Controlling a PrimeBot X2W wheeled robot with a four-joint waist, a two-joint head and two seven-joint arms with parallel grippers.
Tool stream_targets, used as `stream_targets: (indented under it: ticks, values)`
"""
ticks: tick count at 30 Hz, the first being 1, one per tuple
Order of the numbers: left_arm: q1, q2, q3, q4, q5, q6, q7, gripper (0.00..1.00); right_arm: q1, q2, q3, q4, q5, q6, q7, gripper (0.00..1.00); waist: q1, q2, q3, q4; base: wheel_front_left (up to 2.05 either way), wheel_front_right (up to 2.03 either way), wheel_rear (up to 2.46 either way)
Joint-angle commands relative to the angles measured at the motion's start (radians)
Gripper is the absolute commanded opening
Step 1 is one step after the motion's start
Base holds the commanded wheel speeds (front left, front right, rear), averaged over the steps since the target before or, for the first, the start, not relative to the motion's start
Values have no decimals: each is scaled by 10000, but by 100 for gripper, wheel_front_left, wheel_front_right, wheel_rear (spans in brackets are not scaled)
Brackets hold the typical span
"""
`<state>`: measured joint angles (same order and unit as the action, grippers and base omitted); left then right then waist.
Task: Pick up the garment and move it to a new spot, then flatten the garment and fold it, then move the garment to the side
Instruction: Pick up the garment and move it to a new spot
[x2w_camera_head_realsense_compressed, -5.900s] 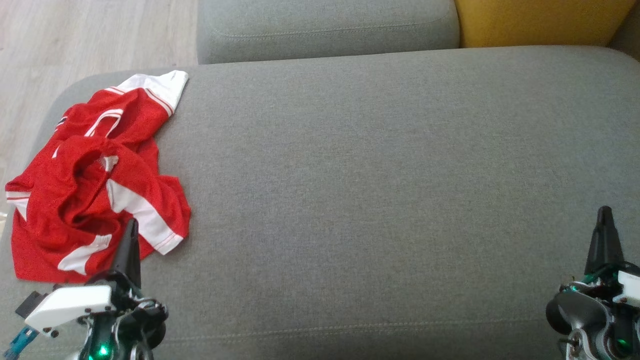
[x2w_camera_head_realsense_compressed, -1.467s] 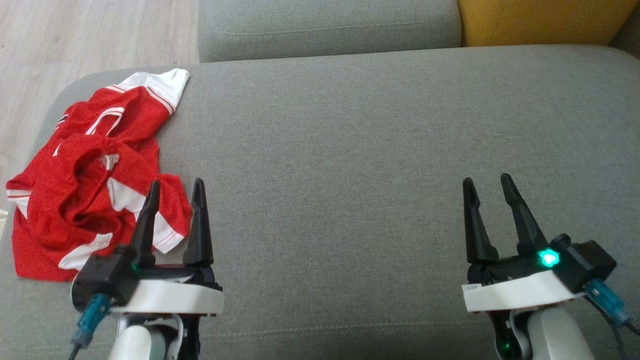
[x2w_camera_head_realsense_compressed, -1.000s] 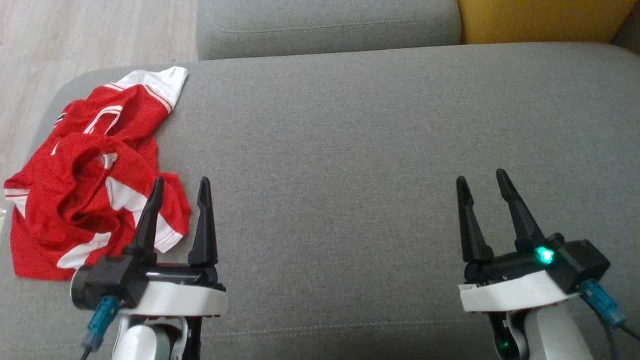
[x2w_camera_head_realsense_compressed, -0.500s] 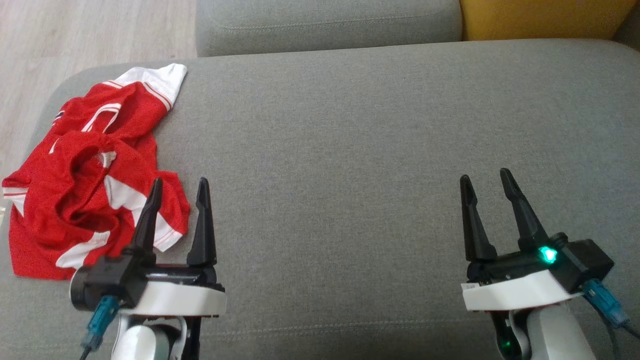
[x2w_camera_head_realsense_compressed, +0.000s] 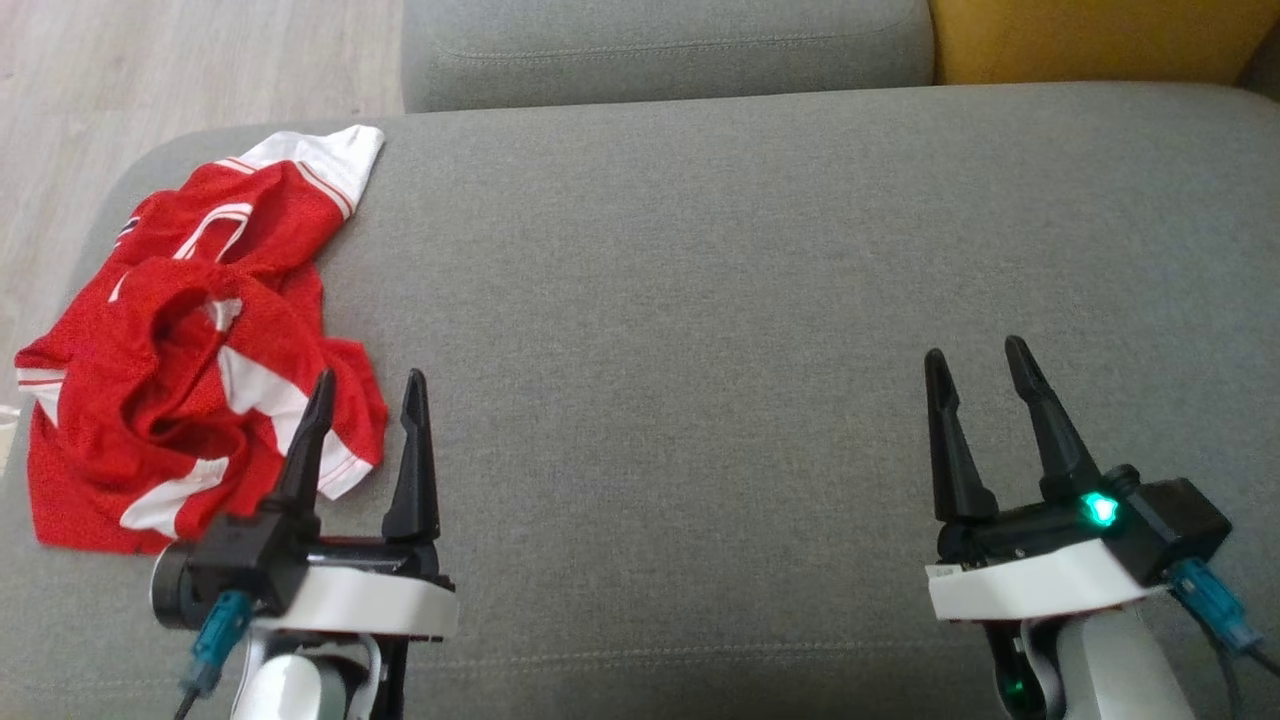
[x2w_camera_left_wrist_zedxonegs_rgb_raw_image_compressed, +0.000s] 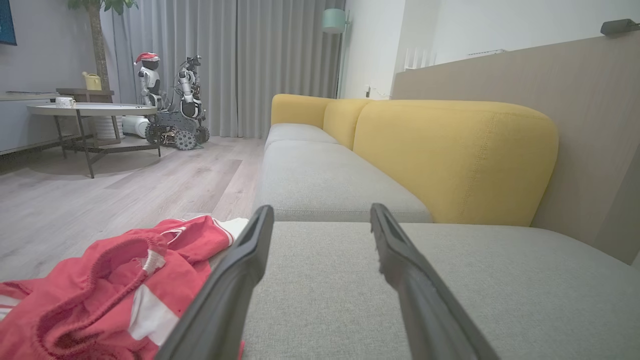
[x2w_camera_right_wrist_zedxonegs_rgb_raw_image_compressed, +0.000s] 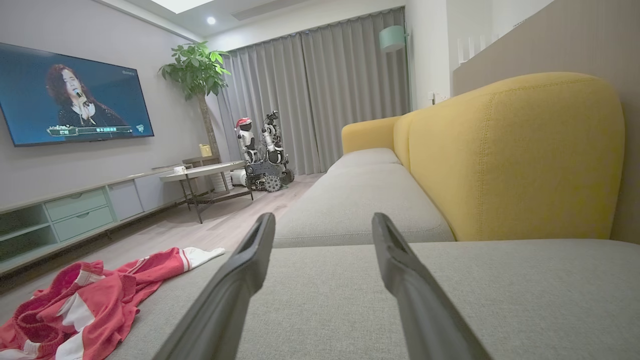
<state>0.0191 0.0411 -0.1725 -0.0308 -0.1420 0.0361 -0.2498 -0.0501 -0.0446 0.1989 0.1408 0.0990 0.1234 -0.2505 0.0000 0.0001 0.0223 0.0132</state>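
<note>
A crumpled red garment (x2w_camera_head_realsense_compressed: 190, 345) with white stripes lies on the left end of the grey sofa seat (x2w_camera_head_realsense_compressed: 700, 300). It also shows low at the left as the garment (x2w_camera_left_wrist_zedxonegs_rgb_raw_image_compressed: 110, 290) in the left wrist view and the garment (x2w_camera_right_wrist_zedxonegs_rgb_raw_image_compressed: 75, 305) in the right wrist view. My left gripper (x2w_camera_head_realsense_compressed: 368, 385) hovers open just right of its near corner, nothing between the fingers (x2w_camera_left_wrist_zedxonegs_rgb_raw_image_compressed: 235, 280). Far to the right, my right gripper (x2w_camera_head_realsense_compressed: 975, 355) is open and empty over bare cushion, seen also as the right gripper (x2w_camera_right_wrist_zedxonegs_rgb_raw_image_compressed: 322, 220).
A second grey seat cushion (x2w_camera_head_realsense_compressed: 660, 45) and a yellow backrest (x2w_camera_head_realsense_compressed: 1090, 40) lie beyond the seat. Wooden floor (x2w_camera_head_realsense_compressed: 150, 70) borders the sofa's left end. Across the room stand a round table (x2w_camera_left_wrist_zedxonegs_rgb_raw_image_compressed: 85, 110), a parked robot (x2w_camera_left_wrist_zedxonegs_rgb_raw_image_compressed: 175, 105), a TV (x2w_camera_right_wrist_zedxonegs_rgb_raw_image_compressed: 70, 97) and a low cabinet (x2w_camera_right_wrist_zedxonegs_rgb_raw_image_compressed: 75, 212).
The camera has shifted slightly, so the whole picture moved a little. Both grippers stay open in about the same spots; the garment lies as before.
</note>
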Motion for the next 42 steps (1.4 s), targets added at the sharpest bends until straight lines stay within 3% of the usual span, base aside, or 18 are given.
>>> stream_targets:
  ticks: [1, 10, 23, 35, 42]
  values:
    - [-353, 91, 312, -273, 118, 94, -120, 100, -454, -56, 248, -338, -62, 73, -113, 100, 0, -1, -18, 41, 0, 0, 0]
    - [-343, 91, 208, 32, 276, 264, -120, 100, -347, -56, 480, -317, -186, 73, -113, 100, 0, -1, -107, 539, 0, 0, 0]
    - [-92, 91, 144, 370, 151, 498, -120, 100, -122, -56, 920, -261, -331, 73, -113, 100, 0, -1, -264, 2136, 0, 0, 0]
    - [27, 91, 239, 492, 110, 537, -120, 100, 30, -56, 919, -258, -284, 73, -113, 100, 0, -1, -392, 3466, 0, 0, 0]
    - [-90, 91, 446, 508, 333, 419, -120, 100, -57, -56, 950, -251, -349, 73, -113, 100, 0, -1, -34, 3759, 0, 0, 0]
